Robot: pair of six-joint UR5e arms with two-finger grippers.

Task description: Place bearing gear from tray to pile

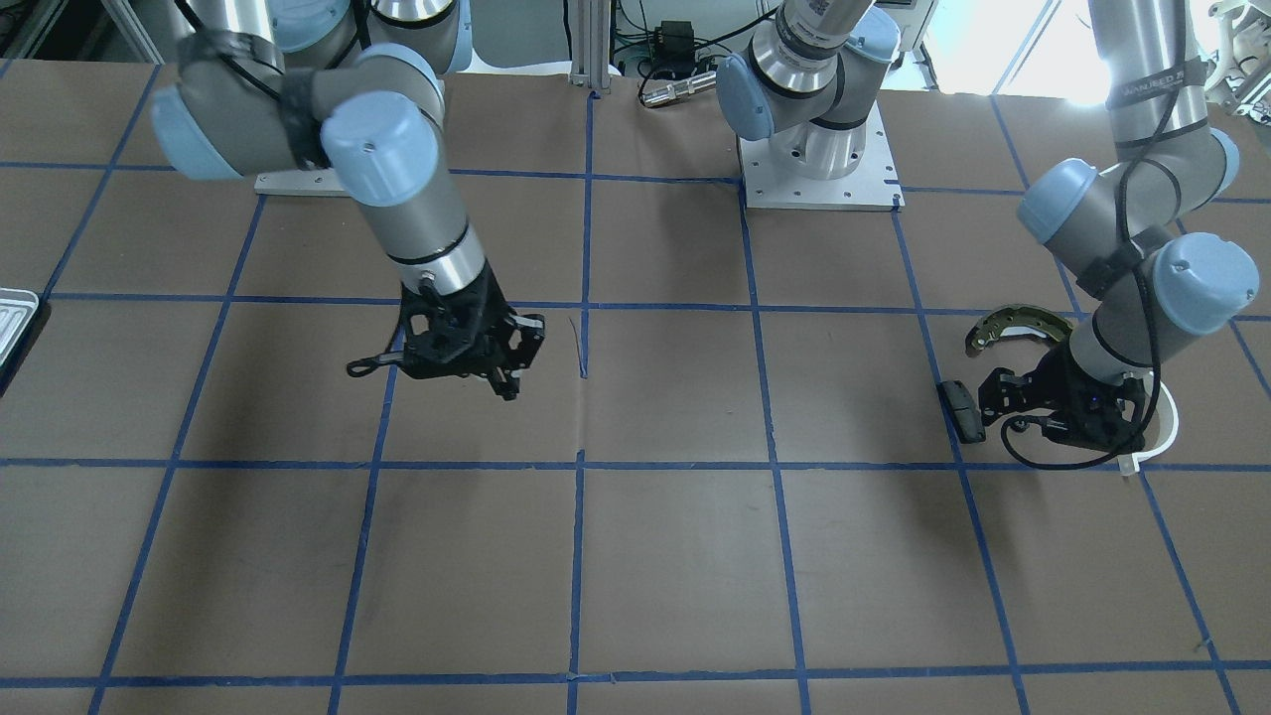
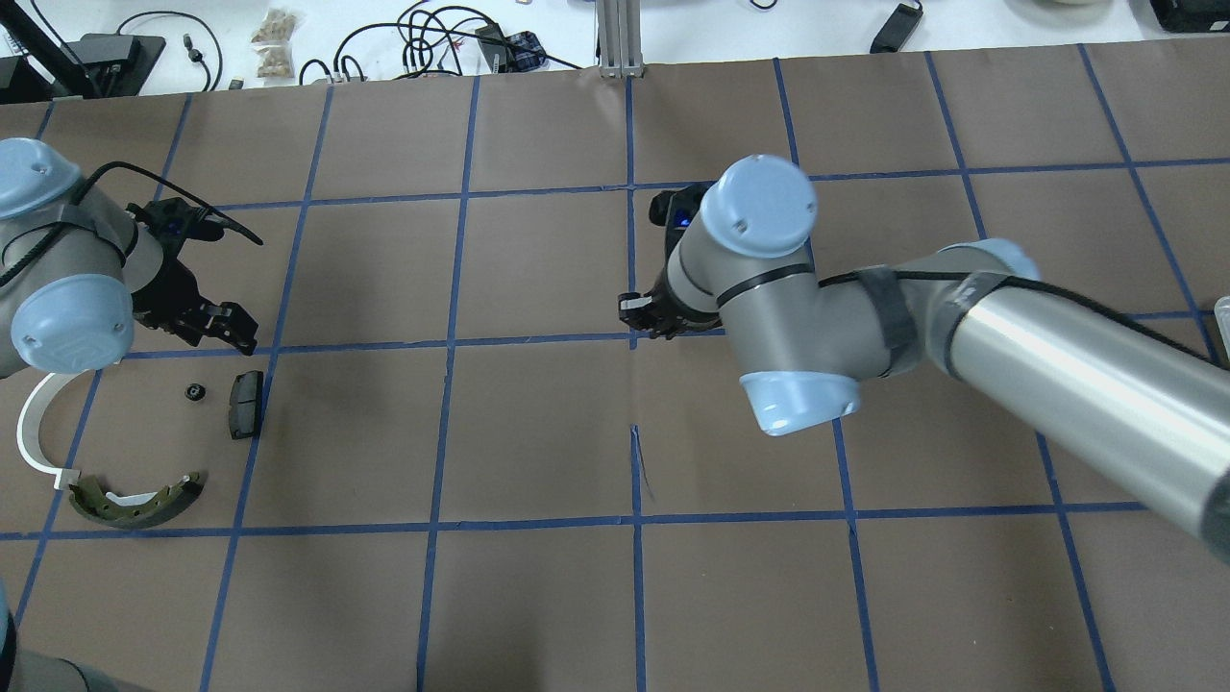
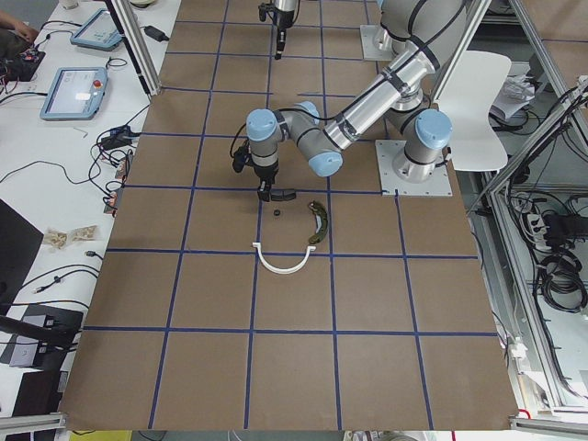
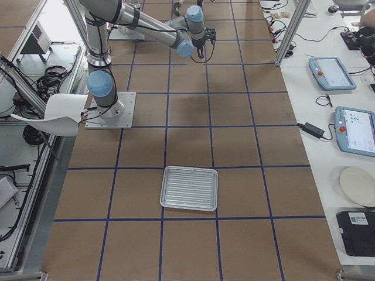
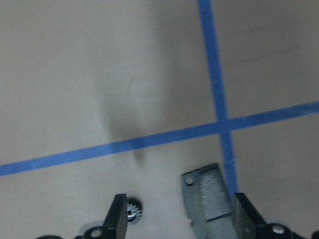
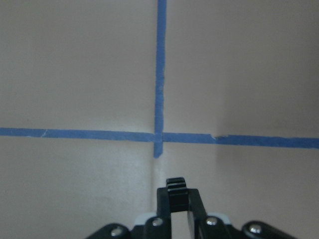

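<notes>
2 pincers hang over the brown desk (image 2: 538,432), and both are mine. My left pincer (image 2: 229,329) is spread wide and holds nothing, poised low by the pile at my left end of the desk. In its wrist view the small black toothed gear (image 5: 132,208) lies on the desk right by 1 fingertip (image 5: 119,209), with the black pad (image 5: 209,199) just beside it. Close by, the curved metal shoe (image 2: 139,500) and the thin white arc (image 2: 34,432) complete the pile. My right pincer (image 6: 175,186) is closed on a small black part, above a crossing of blue tape lines near the desk's middle. The ridged silver tray (image 4: 188,187) sits well apart, toward my right end of the desk.
</notes>
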